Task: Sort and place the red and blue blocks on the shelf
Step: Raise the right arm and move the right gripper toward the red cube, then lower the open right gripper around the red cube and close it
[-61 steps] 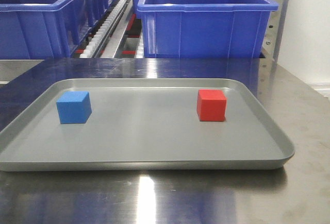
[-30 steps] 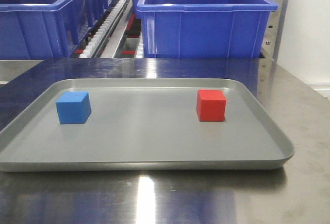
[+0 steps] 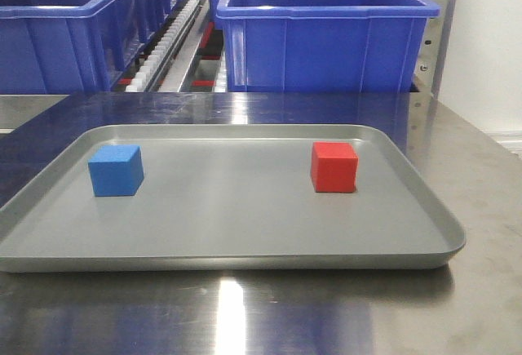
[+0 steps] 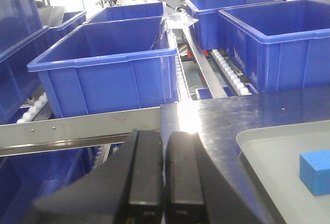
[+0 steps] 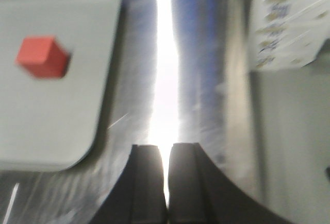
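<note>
The blue block [image 3: 117, 170] sits on the left of the grey tray [image 3: 245, 253] and the red block [image 3: 334, 166] on its right. The shelf's steel front rail [image 4: 77, 128] with two small screws runs before large blue bins [image 4: 111, 69]. My left gripper [image 4: 165, 134] is shut and empty over the tabletop, left of the tray; the blue block [image 4: 315, 165] shows at that view's right edge. My right gripper [image 5: 166, 147] is shut and empty over the tabletop, right of the tray; the red block [image 5: 42, 57] lies to its upper left. No gripper shows in the front view.
A big blue bin [image 3: 326, 33] stands behind the tray, another [image 3: 57, 28] at back left, with a roller track [image 3: 171, 41] between. The shiny steel tabletop [image 3: 481, 159] surrounds the tray. A pale upright post with holes shows at the right wrist view's upper right.
The front view is almost unchanged; the blocks and tray stay put. The right wrist view is blurred.
</note>
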You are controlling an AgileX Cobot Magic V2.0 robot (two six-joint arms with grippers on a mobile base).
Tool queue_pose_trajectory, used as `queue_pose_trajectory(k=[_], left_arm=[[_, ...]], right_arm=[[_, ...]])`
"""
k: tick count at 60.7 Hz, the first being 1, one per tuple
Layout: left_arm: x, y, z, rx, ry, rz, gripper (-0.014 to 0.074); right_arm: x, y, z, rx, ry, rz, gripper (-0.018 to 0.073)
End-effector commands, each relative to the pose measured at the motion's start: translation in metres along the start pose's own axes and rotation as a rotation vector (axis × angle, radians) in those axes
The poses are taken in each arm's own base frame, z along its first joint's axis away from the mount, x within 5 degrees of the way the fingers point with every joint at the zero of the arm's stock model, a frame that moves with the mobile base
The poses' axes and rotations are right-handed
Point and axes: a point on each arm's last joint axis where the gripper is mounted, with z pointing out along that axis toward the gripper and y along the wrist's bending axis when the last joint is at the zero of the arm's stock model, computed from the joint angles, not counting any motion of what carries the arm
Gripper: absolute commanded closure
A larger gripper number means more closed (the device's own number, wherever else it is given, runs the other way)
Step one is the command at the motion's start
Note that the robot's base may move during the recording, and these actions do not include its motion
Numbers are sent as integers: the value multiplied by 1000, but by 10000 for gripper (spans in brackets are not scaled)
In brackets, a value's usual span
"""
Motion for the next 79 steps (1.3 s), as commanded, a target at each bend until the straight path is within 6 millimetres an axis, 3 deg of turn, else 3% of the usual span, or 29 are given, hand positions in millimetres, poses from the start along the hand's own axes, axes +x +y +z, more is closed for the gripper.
queue_pose_trajectory(k=[1, 7, 10, 20, 33, 44, 64, 79], left_arm=[[-2, 0, -1, -6, -84, -6, 472], [-2, 0, -1, -6, -84, -6, 472], [-2, 0, -1, -6, -84, -6, 472], [-2, 0, -1, -6, -84, -6, 472], [-2, 0, -1, -6, -84, -6, 472], [-2, 0, -1, -6, -84, -6, 472], [-2, 0, -1, -6, -84, -6, 472], [-2, 0, -1, -6, -84, -6, 472]], right_arm=[[-17, 13, 6, -43, -2, -7, 245], [-20, 22, 18, -34, 127, 9, -2], [-25, 29, 24, -20, 190, 47, -77], [-49, 61, 40, -15, 309, 40, -64], [-70, 105, 78, -12, 435, -54, -64], [-92, 127, 111, 41, 527, -66, -64], [-123, 157, 156, 53, 543, -66, -64], [-113, 158, 179, 73, 578, -71, -64]])
